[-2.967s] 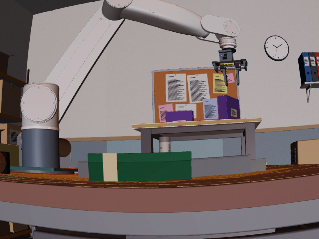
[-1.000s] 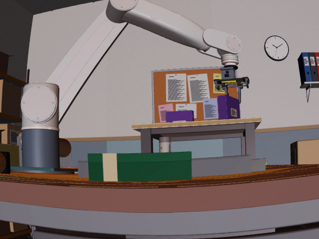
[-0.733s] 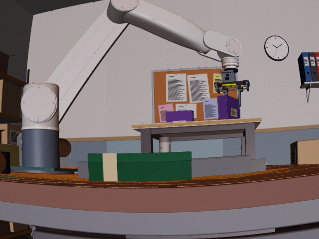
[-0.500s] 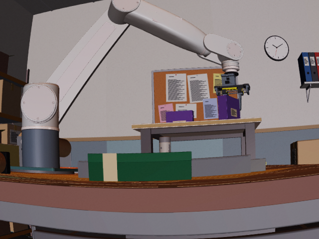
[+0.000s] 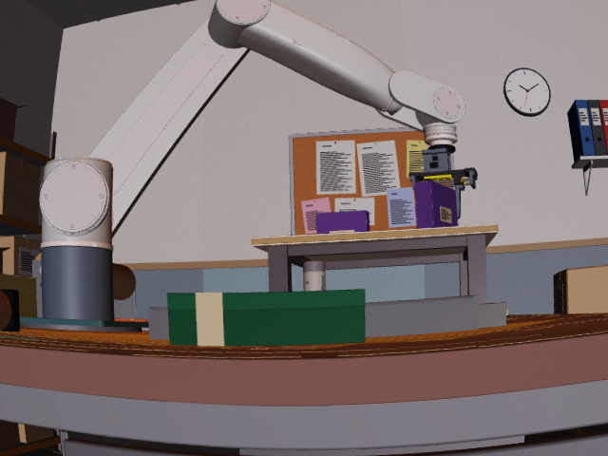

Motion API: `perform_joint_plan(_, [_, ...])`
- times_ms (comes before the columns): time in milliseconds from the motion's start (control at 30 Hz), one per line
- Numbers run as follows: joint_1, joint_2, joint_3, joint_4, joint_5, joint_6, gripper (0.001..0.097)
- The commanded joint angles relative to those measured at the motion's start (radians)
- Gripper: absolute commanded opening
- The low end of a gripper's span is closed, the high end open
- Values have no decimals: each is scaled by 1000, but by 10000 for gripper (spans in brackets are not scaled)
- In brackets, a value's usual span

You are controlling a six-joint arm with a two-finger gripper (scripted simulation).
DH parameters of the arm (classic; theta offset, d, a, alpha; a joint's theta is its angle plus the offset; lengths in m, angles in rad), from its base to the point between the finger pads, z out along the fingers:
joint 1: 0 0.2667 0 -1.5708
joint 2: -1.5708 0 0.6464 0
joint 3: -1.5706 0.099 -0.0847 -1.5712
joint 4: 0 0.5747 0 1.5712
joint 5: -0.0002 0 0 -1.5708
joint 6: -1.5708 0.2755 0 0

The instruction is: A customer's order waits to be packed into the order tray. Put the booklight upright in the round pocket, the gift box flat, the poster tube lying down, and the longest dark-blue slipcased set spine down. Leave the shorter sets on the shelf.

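Observation:
My gripper [image 5: 444, 189] hangs open over the right end of the raised shelf [image 5: 375, 234], its fingers reaching down around the top of the taller dark-blue slipcased set [image 5: 434, 205], which stands upright there. A shorter, lower set [image 5: 342, 222] sits on the shelf to the left, apart from the tall one. The green gift box [image 5: 266, 317] with a cream band lies flat in front of the grey order tray [image 5: 422, 316] at the front of the table. A pale cylinder [image 5: 314, 276] stands upright behind the gift box, under the shelf. How deep my fingers reach behind the tall set is hidden.
Behind the shelf a cork noticeboard [image 5: 358, 179] hangs on the wall, with a clock [image 5: 526, 92] and a small shelf of binders [image 5: 589, 128] to the right. A cardboard box [image 5: 582, 289] sits at the table's right edge. The arm's base [image 5: 76, 245] stands on the left.

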Motion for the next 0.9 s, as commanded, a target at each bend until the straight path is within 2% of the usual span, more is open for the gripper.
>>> perform_joint_plan(0, [0,-1,-1,0,0,0,553])
perform_joint_plan(367, [0,-1,-1,0,0,0,553])
perform_joint_plan(867, [0,-1,-1,0,0,0,253])
